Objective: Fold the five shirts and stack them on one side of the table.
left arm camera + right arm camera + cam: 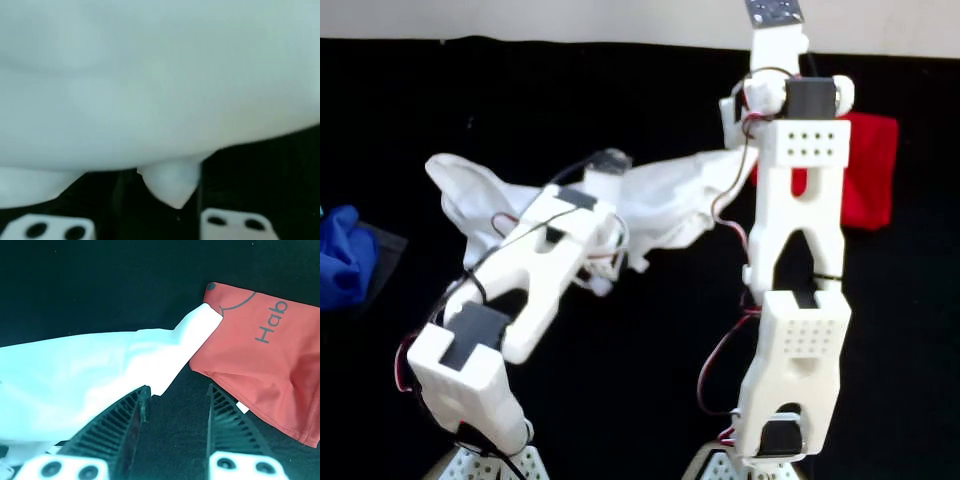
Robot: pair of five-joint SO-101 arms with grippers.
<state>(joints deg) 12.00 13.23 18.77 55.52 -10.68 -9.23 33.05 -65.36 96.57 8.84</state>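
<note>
White shirt point(90, 375) looks light and limp; best pinched at a hem corner. Right pincer point(178, 390) is released; left pincer point(605, 168), cannot tell.

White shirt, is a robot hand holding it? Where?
Right gripper is open, holding nothing. Left gripper sits at the white shirt's middle; whether it grips cannot be told.

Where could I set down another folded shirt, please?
Bare black table lies between the left arm and right arm, nearer than the white shirt. Another patch sits near the right edge, nearer than the red shirt. The middle is crowded where the white shirt reaches the red one; the blue shirt hugs the left edge.
</note>
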